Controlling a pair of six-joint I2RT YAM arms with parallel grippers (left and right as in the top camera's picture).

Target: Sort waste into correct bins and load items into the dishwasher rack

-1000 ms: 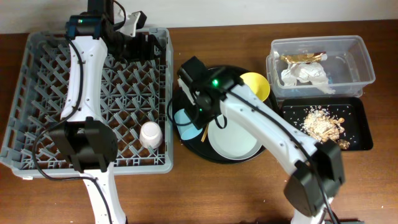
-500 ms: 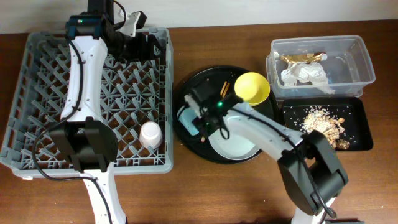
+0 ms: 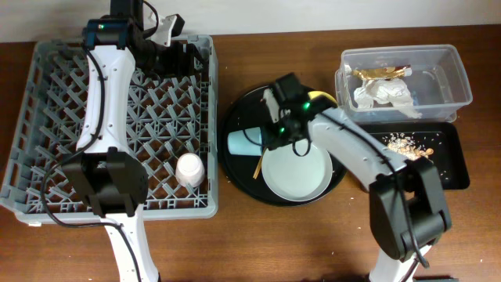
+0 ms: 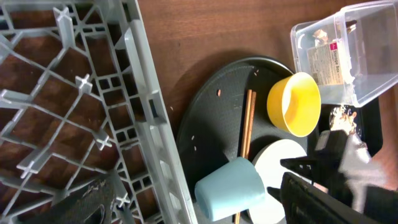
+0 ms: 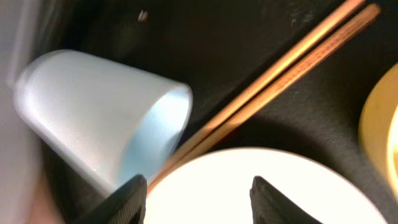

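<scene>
We see the right gripper (image 5: 199, 190) with jaws spread over the pale grey-green round plate (image 3: 296, 176). The small light-blue cup (image 5: 93, 118) lies on its side just left of them, and two thin wooden chopsticks (image 5: 273, 81) run between cup and plate. We count two cups, the second a small white cup (image 3: 189, 168) in the large grey plastic rack (image 3: 39, 141), and one yellow bowl (image 4: 293, 102), whole only in the left wrist view. The left gripper's jaws are open.

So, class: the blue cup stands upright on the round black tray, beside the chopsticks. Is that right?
Not quite. The blue cup lies on its side on the round black tray, beside the chopsticks; the left wrist view shows it.
</scene>
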